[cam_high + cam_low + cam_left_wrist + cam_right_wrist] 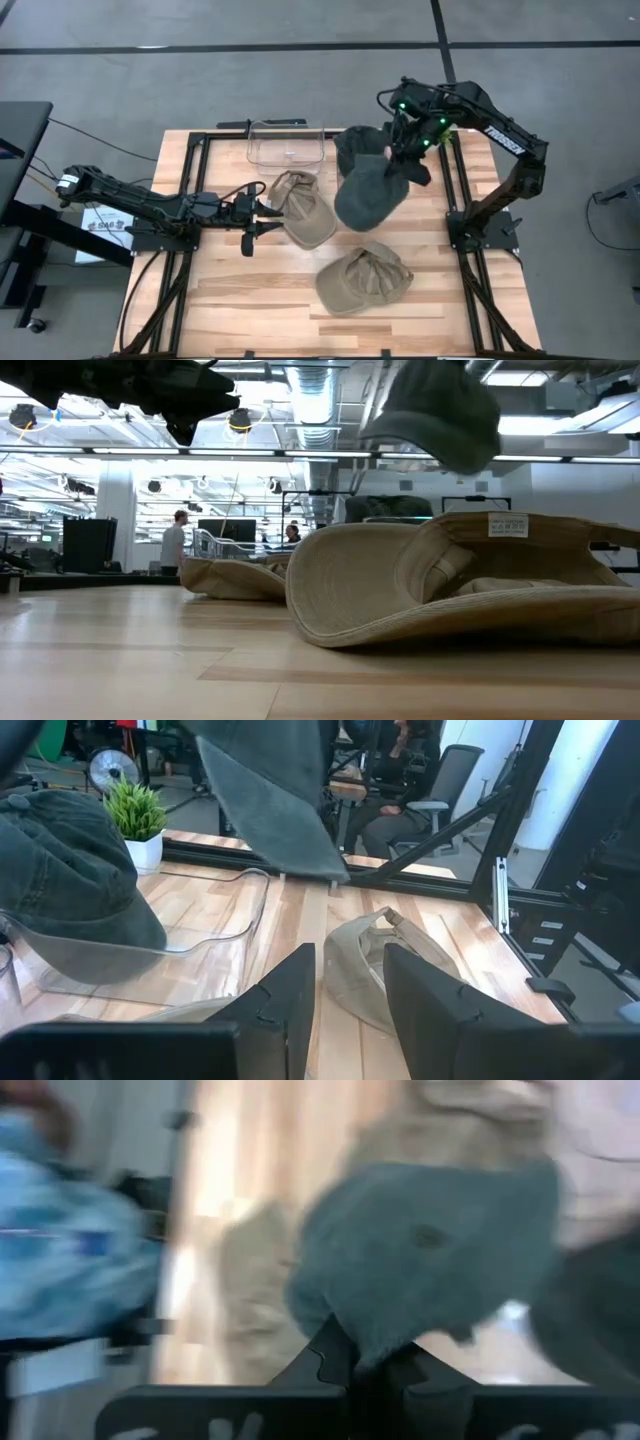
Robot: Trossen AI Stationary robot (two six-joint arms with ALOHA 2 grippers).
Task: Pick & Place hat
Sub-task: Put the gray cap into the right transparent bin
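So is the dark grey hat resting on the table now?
No. In the low view the dark grey hat hangs well above the tabletop, pinched in the right claw.

We are looking at a light wooden table (230,300). Lying on it are a tan hat (303,207) left of centre, another tan hat (363,281) nearer, and a clear plastic bin (286,145) at the far edge.
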